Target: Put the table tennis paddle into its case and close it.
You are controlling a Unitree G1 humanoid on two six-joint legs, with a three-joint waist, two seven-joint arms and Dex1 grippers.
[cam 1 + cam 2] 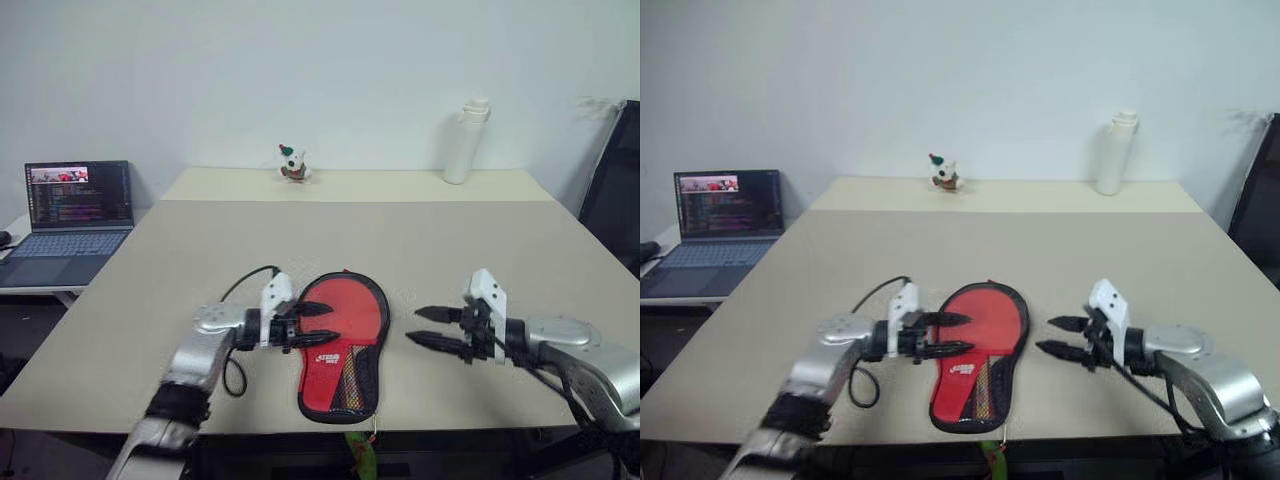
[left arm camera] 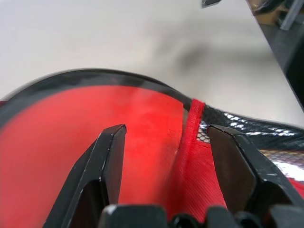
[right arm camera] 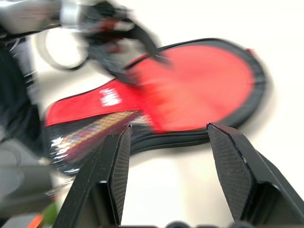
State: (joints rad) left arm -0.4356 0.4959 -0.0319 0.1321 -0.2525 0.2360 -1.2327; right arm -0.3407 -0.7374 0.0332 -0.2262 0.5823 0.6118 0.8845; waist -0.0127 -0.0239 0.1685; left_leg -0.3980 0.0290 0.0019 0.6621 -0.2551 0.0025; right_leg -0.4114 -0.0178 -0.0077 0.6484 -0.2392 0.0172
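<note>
The case (image 1: 342, 345) lies flat near the table's front edge, red side up, with its white logo and black mesh toward me and its round black-edged end pointing away. The table tennis paddle is hidden; no wooden handle shows. My left gripper (image 1: 336, 322) is open and points right, its fingertips hovering over the case's left edge; in the left wrist view the case (image 2: 71, 142) lies just beyond the left gripper (image 2: 166, 130). My right gripper (image 1: 414, 326) is open and empty, pointing left, a short gap to the right of the case (image 3: 199, 85).
An open laptop (image 1: 78, 200) sits on a side table at the left. A small toy figure (image 1: 292, 165) and a white bottle (image 1: 465, 140) stand at the table's far edge. A black chair (image 1: 615, 180) is at the right. A green tag (image 1: 360, 455) hangs below the front edge.
</note>
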